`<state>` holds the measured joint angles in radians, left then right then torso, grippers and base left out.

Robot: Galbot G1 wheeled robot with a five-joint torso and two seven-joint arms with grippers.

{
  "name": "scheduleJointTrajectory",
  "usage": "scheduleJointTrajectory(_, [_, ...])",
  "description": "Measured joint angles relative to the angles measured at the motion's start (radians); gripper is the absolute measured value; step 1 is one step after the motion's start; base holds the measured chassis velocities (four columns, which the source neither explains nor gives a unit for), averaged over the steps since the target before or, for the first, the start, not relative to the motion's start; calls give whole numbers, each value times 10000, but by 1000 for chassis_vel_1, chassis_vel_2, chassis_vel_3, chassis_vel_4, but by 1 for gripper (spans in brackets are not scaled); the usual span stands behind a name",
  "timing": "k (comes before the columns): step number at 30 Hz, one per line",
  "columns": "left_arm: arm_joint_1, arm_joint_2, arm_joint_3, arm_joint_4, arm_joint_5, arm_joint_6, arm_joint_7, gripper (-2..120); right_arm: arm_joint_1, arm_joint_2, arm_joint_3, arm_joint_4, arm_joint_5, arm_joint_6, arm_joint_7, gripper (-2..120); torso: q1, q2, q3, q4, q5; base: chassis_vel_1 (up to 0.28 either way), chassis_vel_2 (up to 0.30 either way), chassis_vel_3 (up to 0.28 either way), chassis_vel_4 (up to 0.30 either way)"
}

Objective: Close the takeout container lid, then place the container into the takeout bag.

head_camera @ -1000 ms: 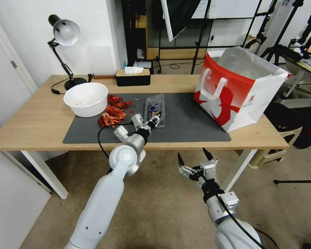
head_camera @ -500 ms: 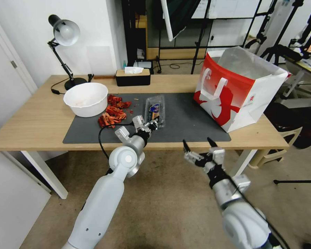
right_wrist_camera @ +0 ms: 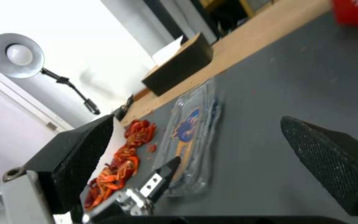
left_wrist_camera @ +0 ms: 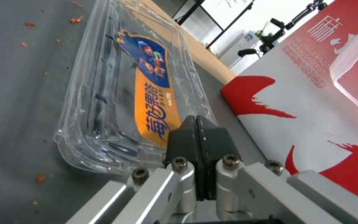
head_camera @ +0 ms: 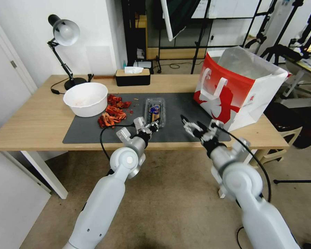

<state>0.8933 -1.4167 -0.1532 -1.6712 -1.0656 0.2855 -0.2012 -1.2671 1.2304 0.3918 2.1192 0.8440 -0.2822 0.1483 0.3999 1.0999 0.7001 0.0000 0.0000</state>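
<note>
The takeout container (head_camera: 155, 111) lies lid-down shut; left gripper (head_camera: 154, 125) jaws closed beside it, right gripper (head_camera: 193, 127) jaws open, likely to grasp it next.

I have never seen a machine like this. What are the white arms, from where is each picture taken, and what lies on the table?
This is a wheeled robot with two arms, each ending in a gripper. The wide picture comes from a camera on its head, looking down at the table. The other two pictures come from cameras on the wrists.

On the dark mat lies the takeout container, a clear plastic box with its lid down. The left gripper is shut, its tips at the box's near end. The right gripper is open, over the mat's near edge, holding nothing.

At the right stands the takeout bag, red and white, open at the top. Left of the box are red scraps and a white bowl. Behind are a lamp and a tissue box.
</note>
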Motion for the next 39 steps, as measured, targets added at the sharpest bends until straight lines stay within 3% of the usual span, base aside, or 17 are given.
scheduleJointTrajectory(1, [0, 0, 0, 0, 0, 0, 0, 0, 0, 0, 0, 0, 0, 0, 0, 100, 0, 0, 0, 0, 0, 0, 0, 0, 0])
scheduleJointTrajectory(3, [9, 1, 9, 26, 0, -1, -17, 0, 1331, 70, -243, -739, 1600, -682, 381, 100, 1, 0, 0, 1, 0, 0, 0, 0, 0])
scheduleJointTrajectory(8, [17, 23, -32, 26, -14, -16, -25, 0, 2937, 316, -697, -1928, 3103, -1588, 976, 100, 1, -1, 0, 1, -1, 0, 0, 0, 0])
scheduleJointTrajectory(19, [-10, 12, -42, 129, -98, -72, -29, 0, 5559, 963, -1379, -4307, 3606, -3114, 1966, 100, 1, 2, 0, 0, -1, 0, 0, 0, 0])
scheduleJointTrajectory(27, [-30, 25, -68, 133, -157, -87, -57, 0, 6518, 1341, -1731, -5301, 3940, -4046, 2752, 100, 2, 1, 0, 0, 0, 0, 0, 0, 0])
scheduleJointTrajectory(39, [18, 26, -126, 134, -277, -124, -62, 0, 7403, 1781, -2038, -6622, 4686, -4540, 3502, 100, 1, 1, -1, 0, -1, 0, 0, 0, 0])
